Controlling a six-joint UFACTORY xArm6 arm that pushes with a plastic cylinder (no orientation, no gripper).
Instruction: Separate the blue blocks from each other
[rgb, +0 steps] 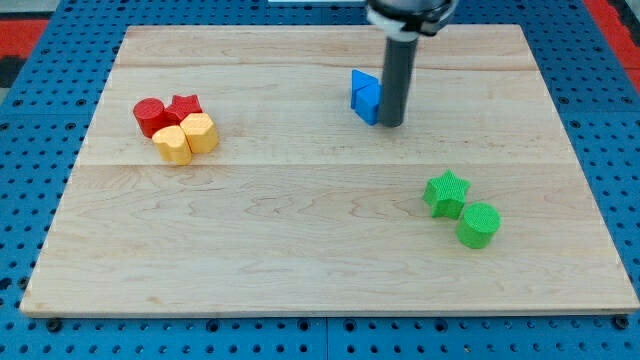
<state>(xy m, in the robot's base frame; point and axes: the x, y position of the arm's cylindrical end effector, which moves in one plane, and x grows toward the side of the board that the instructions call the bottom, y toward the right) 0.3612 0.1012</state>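
Two blue blocks (364, 96) sit pressed together near the view's top centre of the wooden board (320, 260); their shapes are hard to make out, one looks wedge-like. My tip (391, 125) stands on the board right against the right side of the blue blocks. The rod hides part of the right-hand blue block.
A red cylinder (149, 116), a red star (185, 106) and two yellow blocks (186, 138) cluster at the view's left. A green star (446, 192) and a green cylinder (479, 224) sit at the lower right. Blue pegboard surrounds the board.
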